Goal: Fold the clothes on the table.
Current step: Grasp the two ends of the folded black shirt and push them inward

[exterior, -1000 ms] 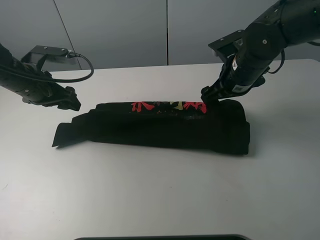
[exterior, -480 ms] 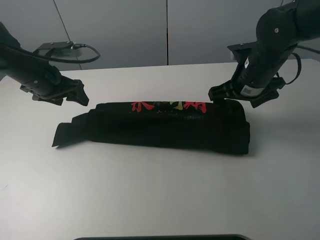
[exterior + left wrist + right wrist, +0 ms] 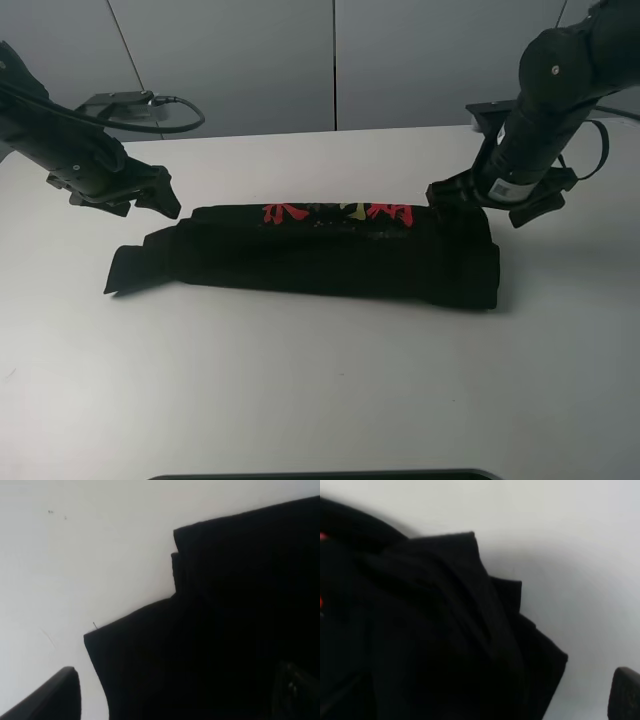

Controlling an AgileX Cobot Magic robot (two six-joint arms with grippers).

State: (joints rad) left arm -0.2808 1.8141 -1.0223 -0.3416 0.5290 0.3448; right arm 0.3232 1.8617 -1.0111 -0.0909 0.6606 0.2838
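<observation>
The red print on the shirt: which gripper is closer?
Right. The right gripper sits close to the end of the red print, at the T-shirt's back edge; the left gripper hangs off the T-shirt's opposite end.

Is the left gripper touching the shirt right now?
No. Left wrist view: one finger hangs over the table beside the shirt; the other is dark against the cloth, in the air above it.
</observation>
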